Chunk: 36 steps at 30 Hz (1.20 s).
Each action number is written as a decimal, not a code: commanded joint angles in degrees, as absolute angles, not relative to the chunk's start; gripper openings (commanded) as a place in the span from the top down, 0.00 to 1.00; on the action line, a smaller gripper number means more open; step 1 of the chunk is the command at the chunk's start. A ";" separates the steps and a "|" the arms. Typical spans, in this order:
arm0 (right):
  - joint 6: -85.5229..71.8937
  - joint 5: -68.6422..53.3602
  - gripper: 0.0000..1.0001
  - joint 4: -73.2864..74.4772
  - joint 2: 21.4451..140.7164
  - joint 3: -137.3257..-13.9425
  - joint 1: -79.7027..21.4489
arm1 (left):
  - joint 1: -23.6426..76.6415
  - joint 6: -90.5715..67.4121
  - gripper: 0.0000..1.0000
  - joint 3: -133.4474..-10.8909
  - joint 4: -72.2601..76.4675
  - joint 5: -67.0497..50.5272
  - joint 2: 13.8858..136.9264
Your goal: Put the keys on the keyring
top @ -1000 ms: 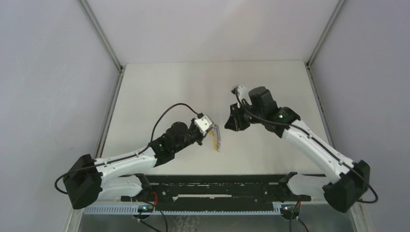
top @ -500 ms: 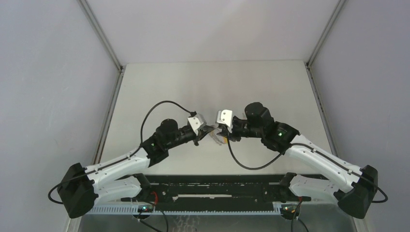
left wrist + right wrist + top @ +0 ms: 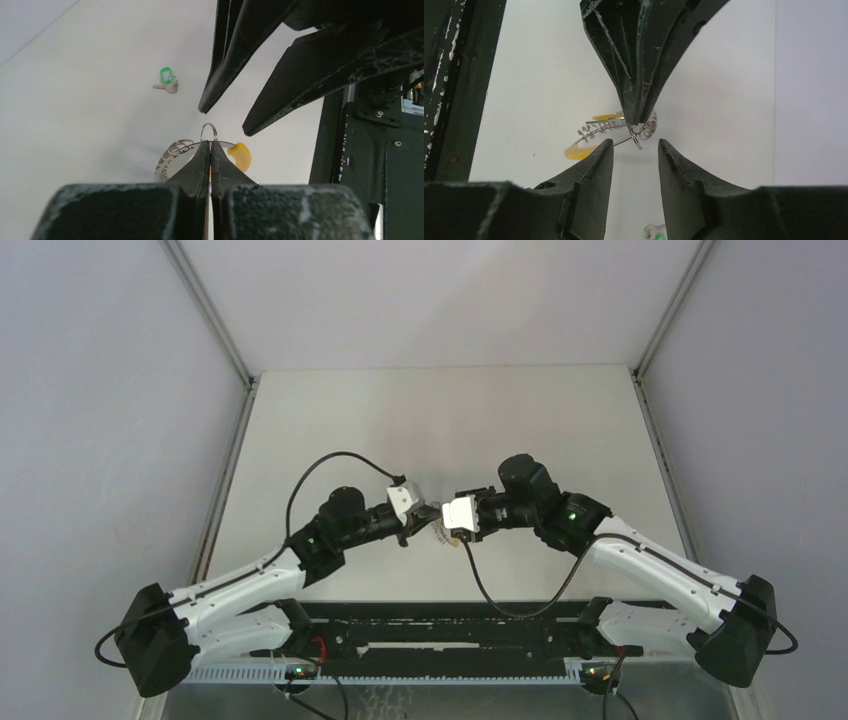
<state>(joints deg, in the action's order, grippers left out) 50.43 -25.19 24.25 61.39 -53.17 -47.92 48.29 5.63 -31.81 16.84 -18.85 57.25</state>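
My left gripper [image 3: 210, 142] is shut on the keyring [image 3: 166, 159], a large grey ring with a yellow section [image 3: 241, 155], and holds it above the table. A small wire loop [image 3: 208, 132] stands up from the ring just past the left tips. My right gripper [image 3: 634, 142] is open and faces the left one tip to tip, the loop [image 3: 637, 140] hanging just above its gap. The right fingers [image 3: 227, 70] touch nothing. A key with a green head [image 3: 168, 81] lies on the table beyond, also showing as the key [image 3: 655, 233] under the right jaws. In the top view both grippers meet at the keyring [image 3: 445, 537].
The white table [image 3: 400, 420] is walled by grey panels at the back and both sides. A black rail [image 3: 450, 625] with the arm bases runs along the near edge. Cables loop from both wrists.
The right arm has moved a little left until its gripper meets the left one at the keyring, and its jaws have opened. The left arm shifted slightly, still gripping the ring.
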 commanded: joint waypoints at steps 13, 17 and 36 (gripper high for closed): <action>54.45 -27.44 0.75 25.36 64.58 -54.65 -48.69 | 47.90 6.76 1.00 -32.39 18.37 -21.36 54.99; 54.27 -26.90 0.87 25.74 64.84 -55.16 -48.69 | 47.90 6.59 1.00 -32.43 18.44 -21.65 54.73; 43.97 -45.54 1.00 5.79 52.46 -48.04 -42.49 | 40.92 -5.71 1.00 -27.69 28.92 -30.05 54.46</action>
